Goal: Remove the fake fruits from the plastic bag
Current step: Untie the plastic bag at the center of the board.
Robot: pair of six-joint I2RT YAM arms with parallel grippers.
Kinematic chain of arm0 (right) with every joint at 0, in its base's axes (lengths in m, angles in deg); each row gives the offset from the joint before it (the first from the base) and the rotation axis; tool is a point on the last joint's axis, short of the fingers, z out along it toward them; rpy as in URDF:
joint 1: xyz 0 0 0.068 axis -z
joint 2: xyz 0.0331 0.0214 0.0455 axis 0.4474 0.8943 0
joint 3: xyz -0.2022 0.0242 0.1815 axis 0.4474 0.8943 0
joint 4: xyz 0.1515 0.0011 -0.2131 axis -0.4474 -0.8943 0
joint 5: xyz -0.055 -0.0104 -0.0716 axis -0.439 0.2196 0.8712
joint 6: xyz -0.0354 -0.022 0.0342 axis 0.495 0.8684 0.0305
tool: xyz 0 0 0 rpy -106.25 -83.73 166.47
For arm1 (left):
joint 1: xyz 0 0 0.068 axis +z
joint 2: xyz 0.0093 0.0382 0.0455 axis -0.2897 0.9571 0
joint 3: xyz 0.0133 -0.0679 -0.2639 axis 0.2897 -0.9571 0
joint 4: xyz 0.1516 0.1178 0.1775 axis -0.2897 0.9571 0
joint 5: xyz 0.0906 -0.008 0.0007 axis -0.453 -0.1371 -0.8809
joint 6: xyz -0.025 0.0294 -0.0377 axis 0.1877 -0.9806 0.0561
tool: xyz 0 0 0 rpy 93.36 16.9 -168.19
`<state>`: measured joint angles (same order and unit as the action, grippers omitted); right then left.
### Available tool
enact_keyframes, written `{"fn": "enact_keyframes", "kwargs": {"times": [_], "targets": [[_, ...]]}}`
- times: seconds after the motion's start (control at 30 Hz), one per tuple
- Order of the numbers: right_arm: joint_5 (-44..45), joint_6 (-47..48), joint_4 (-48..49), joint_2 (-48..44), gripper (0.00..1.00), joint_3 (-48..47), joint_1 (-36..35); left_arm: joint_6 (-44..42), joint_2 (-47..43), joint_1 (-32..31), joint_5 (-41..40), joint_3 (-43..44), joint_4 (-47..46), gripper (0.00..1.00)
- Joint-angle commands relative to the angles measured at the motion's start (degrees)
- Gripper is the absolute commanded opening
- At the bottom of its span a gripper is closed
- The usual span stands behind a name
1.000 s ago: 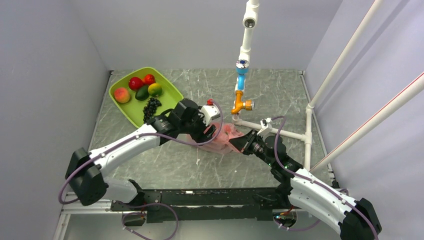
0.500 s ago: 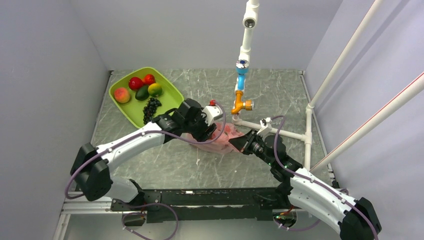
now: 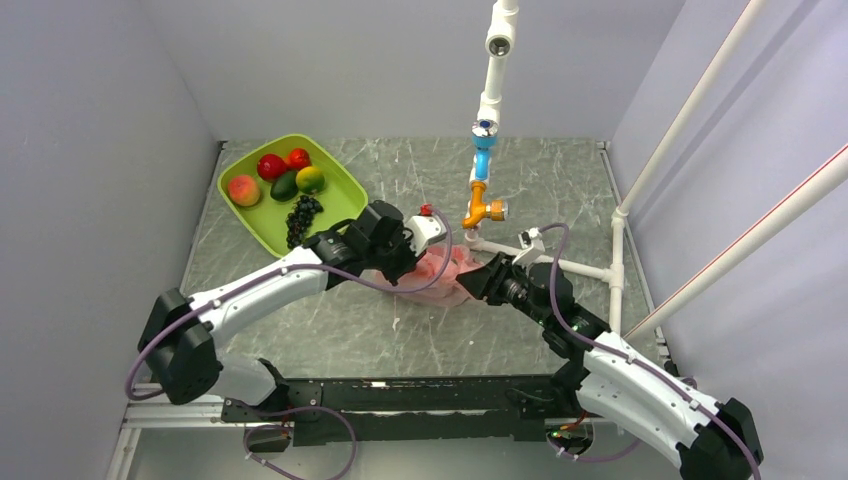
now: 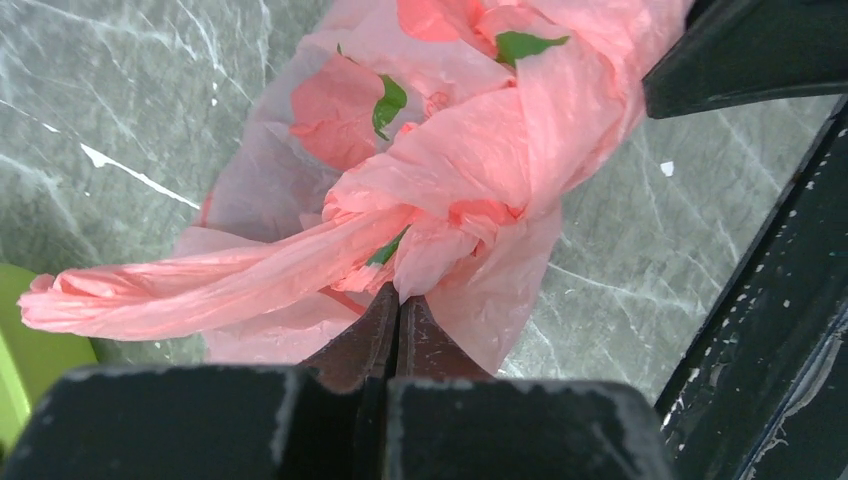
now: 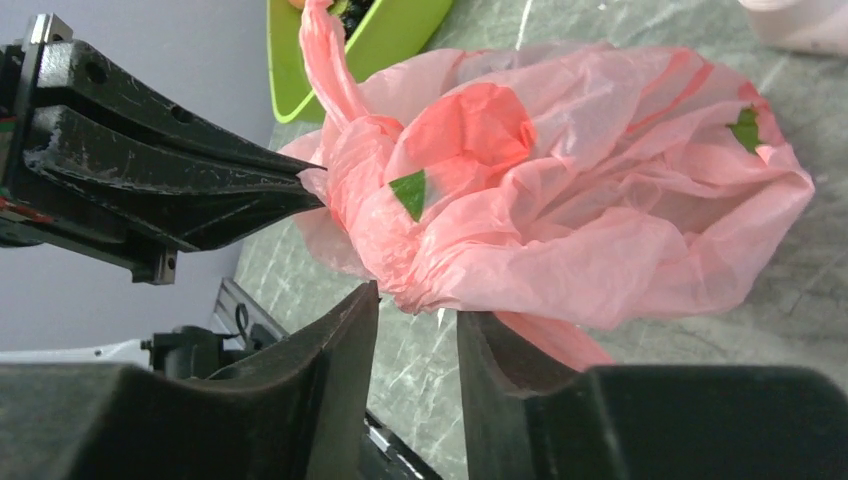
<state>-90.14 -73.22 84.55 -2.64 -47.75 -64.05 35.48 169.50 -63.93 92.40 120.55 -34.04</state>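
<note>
The pink plastic bag (image 3: 452, 274) hangs crumpled above the marble table between my two arms, printed with red shapes and green marks. My left gripper (image 3: 422, 262) is shut, pinching a fold of the plastic bag (image 4: 450, 170) near its twisted handle, jaws pressed together at the tips (image 4: 398, 302). My right gripper (image 5: 418, 308) stands open just under the plastic bag (image 5: 600, 210), a loose bulge of film hanging above the gap and nothing gripped. The left gripper's dark fingers (image 5: 200, 190) reach in from the left of the right wrist view. The fake fruits are in view.
A green tray (image 3: 340, 180) at the back left holds a peach, red fruits, an avocado, a lime and dark grapes. A white pipe stand with a blue and orange valve (image 3: 484, 212) rises right behind the bag. A white pipe frame (image 3: 590, 268) runs along the right.
My left gripper has closed on a fold of the bag. My right gripper, shut a second ago, has opened and let go of the bag.
</note>
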Motion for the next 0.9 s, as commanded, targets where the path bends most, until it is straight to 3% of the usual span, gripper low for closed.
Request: {"fn": "enact_keyframes", "kwargs": {"times": [0.0, 0.1, 0.2, 0.4, 0.53, 0.63, 0.87], "targets": [[-4.39, 6.09, -2.33, -0.53, 0.43, -5.03, -0.44, 1.08, -6.98, -0.29, 2.66, -1.59, -5.33, 0.0], [-4.67, 7.01, -4.69, -2.0, 0.53, -6.96, -1.72, 1.71, -7.31, -0.29, 2.34, -1.69, -5.43, 0.0], [-2.48, 9.74, -14.31, -3.16, 0.59, -11.49, -1.82, 2.07, -6.94, -0.28, 1.91, -1.28, -5.01, 0.0], [-3.8, 13.64, -21.54, -0.09, 0.63, -20.85, -2.98, 2.34, -6.44, -0.23, 2.74, -0.92, -5.03, 0.0], [2.8, 8.85, -20.28, 3.86, 0.63, -22.96, -7.71, 2.56, -6.27, -0.26, 3.83, -0.9, -5.13, 0.0], [13.12, -1.12, -22.04, 7.31, 0.66, -24.22, -11.14, 2.65, -5.84, -0.31, 4.52, -0.81, -4.96, 0.0], [24.48, -14.88, -22.31, 12.49, 0.68, -23.0, -16.13, 2.66, -5.52, -0.32, 6.31, -0.49, -4.72, 0.0]]}}
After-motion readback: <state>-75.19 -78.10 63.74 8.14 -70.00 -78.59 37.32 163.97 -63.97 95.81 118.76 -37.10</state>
